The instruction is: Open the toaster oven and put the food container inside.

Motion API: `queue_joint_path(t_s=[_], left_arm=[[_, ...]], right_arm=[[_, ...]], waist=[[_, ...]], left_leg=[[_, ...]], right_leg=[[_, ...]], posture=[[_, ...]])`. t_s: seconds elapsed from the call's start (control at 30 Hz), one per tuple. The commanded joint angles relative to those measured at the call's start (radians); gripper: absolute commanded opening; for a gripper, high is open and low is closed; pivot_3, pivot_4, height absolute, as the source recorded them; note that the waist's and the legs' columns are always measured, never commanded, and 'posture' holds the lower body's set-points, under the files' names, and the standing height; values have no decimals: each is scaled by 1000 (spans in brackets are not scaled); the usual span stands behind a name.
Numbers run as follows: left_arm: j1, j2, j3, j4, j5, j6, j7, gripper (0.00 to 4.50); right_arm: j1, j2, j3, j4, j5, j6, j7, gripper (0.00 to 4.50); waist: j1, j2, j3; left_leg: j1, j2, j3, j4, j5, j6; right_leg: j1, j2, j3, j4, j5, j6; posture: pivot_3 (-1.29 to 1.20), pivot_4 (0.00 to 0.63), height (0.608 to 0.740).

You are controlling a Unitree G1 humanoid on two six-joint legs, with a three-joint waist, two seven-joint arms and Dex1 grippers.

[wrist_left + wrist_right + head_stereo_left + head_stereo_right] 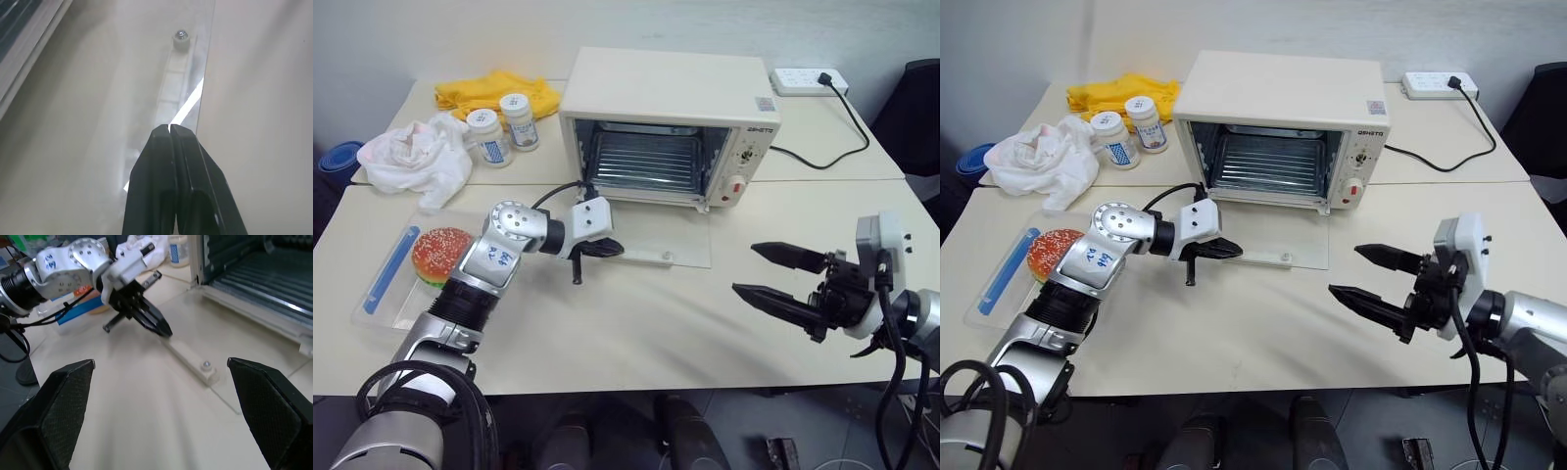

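On door handle (172, 93), left gripper (169, 128) closed; right gripper (766, 271) agape.

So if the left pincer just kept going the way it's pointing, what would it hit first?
Most likely the handle of the toaster oven's lowered glass door. The shut left pincer sits over the door's front edge, aimed along that handle; how far above is unclear.

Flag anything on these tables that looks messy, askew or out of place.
A white cloth lies crumpled in a heap at the table's left end, with a yellow cloth bunched behind the two jars. Nothing looks spilled or damaged.
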Motion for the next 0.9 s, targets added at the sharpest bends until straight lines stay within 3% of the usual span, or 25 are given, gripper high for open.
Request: queue_joint_path(t_s=[0.03, 0.13, 0.23, 0.33, 0.5, 0.67, 0.77, 0.9], left_arm=[[49, 24, 8, -87, 43, 48, 38, 55], [108, 65, 102, -255, -33, 200, 44, 55], [197, 123, 274, -492, -170, 451, 61, 656], [325, 174, 438, -738, -250, 604, 103, 1489], [515, 170, 760, -1084, -385, 912, 176, 2949], [754, 113, 1253, -1257, -594, 1094, 49, 4485], [941, 54, 1503, -1275, -624, 1116, 54, 4485], [1032, -71, 1783, -1275, -716, 1197, 64, 4485]], right_arm=[[-53, -36, 24, -5, 46, -10, 4, 4500], [-114, -49, 80, 30, 39, -21, 27, 4500], [-190, -55, 159, 93, 9, -37, 83, 4500], [-272, -44, 254, 171, -44, -61, 153, 4500], [-415, -8, 400, 316, -143, -117, 281, 4500], [-556, 61, 531, 478, -252, -183, 414, 4500], [-625, 101, 577, 559, -296, -209, 477, 4500], [-671, 134, 601, 620, -331, -225, 542, 4500]], waist=[[-3, 0, 0], [-8, 0, 0], [-9, -1, 0], [-4, 0, 0], [-1, -1, 1], [-7, -1, 0], [-14, 0, 0], [-1, -1, 0]], left_leg=[[0, 0, 0, 0, 0, 0], [0, 0, 0, 0, 0, 0], [-1, 1, 0, -1, 0, 0], [-2, 2, 0, -1, 0, 0], [-2, 1, 1, -1, 0, 0], [-2, 1, 0, 0, 0, 0], [0, 2, 1, -1, -1, -1], [0, 2, 0, -1, -1, -1]], right_leg=[[0, 0, 0, 0, 0, 0], [0, 0, 0, 0, 0, 0], [-2, 0, 0, 1, 0, 0], [-4, 0, 0, 1, 0, -1], [-4, -1, 0, 0, 0, -1], [-4, -1, -2, 0, -1, -2], [-4, 0, -2, 1, -2, -4], [-4, -1, -3, 1, -2, -5]], posture=[[0, 150, 740], [0, 150, 740], [0, 150, 740], [0, 150, 740], [0, 150, 740], [0, 150, 740], [0, 150, 740], [0, 150, 740]])
